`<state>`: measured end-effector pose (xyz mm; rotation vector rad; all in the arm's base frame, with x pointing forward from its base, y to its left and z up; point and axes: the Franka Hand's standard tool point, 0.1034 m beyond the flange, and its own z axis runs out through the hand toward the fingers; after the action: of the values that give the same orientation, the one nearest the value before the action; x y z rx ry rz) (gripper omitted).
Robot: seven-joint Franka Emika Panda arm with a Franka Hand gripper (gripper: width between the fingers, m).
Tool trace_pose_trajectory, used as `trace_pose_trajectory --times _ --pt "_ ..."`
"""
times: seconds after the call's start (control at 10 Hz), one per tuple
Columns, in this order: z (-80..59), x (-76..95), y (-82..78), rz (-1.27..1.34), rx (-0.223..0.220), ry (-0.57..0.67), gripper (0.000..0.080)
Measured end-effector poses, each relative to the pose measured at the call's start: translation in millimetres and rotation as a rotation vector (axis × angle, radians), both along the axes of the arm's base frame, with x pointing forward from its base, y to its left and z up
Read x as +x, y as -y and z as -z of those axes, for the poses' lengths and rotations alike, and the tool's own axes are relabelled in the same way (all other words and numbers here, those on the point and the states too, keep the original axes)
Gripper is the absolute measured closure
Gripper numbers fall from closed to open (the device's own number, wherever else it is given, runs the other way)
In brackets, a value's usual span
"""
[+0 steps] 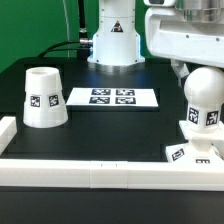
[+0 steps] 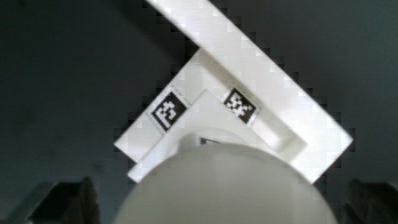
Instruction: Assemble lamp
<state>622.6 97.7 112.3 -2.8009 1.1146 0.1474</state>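
The rounded white bulb (image 1: pixel 204 98) stands upright with its tagged neck on the flat square base (image 1: pixel 188 153) at the exterior view's right, next to the front wall. My gripper (image 1: pixel 198 66) hangs right over the bulb's top. In the wrist view the bulb (image 2: pixel 222 180) fills the space between my dark fingers (image 2: pixel 64 200), with a narrow dark gap showing on each side, so the jaws look open and off it. The base (image 2: pixel 196 120) with two tags lies beyond the bulb. The tapered shade (image 1: pixel 43 97) stands alone at the exterior view's left.
The marker board (image 1: pixel 112 98) lies flat in the middle of the black table. A low white wall (image 1: pixel 100 172) runs along the front and left edges, and it also shows in the wrist view (image 2: pixel 240 55). The arm's white pedestal (image 1: pixel 112 42) stands behind.
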Motion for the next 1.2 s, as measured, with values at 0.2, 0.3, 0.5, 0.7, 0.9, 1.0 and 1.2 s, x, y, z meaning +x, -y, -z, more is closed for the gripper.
trace_pose_trajectory --times 0.2,0.3,0.5,0.7,0.9,1.0,1.2 --pt "0.2 0.1 0.4 -0.151 0.007 0.023 0.0101" --pt "0.2 0.1 0.4 -0.197 0.009 0.030 0.0101" --pt "0.3 0.1 0.8 -0.340 0.016 0.052 0.0101" --pt "-1.5 0.5 1.9 -0.555 0.004 0.076 0.0101" --pt "-2.7 3.0 2.7 -0.826 -0.022 0.109 0.0101" --pt "-3.1 4.4 4.0 -0.933 -0.029 0.123 0.0101" --pt "-2.6 4.6 6.1 -1.093 -0.028 0.137 0.0101"
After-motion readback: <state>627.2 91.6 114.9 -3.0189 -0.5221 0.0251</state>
